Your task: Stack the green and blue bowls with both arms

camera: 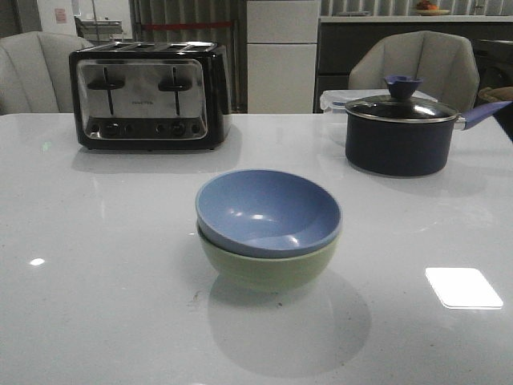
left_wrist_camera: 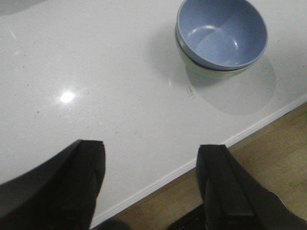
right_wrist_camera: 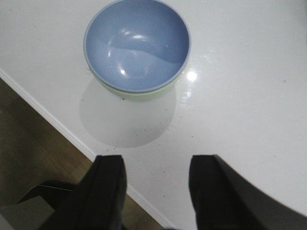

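The blue bowl sits nested inside the green bowl at the middle of the white table. The left wrist view shows the blue bowl on the green bowl, well away from my left gripper, which is open and empty over the table's front edge. From the right wrist, the blue bowl covers all but a sliver of the green bowl; my right gripper is open, empty, and apart from the stack. Only a small part of one arm appears at the right edge of the front view.
A black and chrome toaster stands at the back left. A dark lidded saucepan with a blue handle stands at the back right, a clear container behind it. Wooden floor lies beyond the table's front edge.
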Controlling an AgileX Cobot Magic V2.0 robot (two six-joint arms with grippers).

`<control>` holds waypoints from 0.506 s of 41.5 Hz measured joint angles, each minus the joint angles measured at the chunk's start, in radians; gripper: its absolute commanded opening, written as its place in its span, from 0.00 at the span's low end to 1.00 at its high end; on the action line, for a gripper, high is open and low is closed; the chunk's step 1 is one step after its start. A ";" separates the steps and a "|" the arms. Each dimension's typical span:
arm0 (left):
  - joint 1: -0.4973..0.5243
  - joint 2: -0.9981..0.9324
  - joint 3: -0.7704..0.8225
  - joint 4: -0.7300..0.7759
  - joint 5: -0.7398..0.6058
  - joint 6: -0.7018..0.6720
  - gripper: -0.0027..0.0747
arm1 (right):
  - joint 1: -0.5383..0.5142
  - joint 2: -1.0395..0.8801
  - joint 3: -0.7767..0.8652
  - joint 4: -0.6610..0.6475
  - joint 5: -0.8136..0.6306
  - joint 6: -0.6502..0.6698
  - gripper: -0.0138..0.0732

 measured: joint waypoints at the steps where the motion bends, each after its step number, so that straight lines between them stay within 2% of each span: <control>1: 0.000 0.000 0.000 0.002 0.000 -0.001 0.65 | -0.006 -0.001 0.000 0.000 0.000 0.003 0.65; 7: 0.000 0.002 0.002 0.002 0.000 -0.003 0.65 | -0.056 -0.001 0.000 -0.006 0.014 0.007 0.65; 11: 0.000 0.002 0.002 0.004 0.000 -0.003 0.58 | -0.071 -0.001 0.000 -0.008 0.031 0.011 0.62; 21: 0.000 0.002 0.006 0.006 -0.025 -0.003 0.29 | -0.072 -0.001 0.000 -0.010 0.036 0.011 0.25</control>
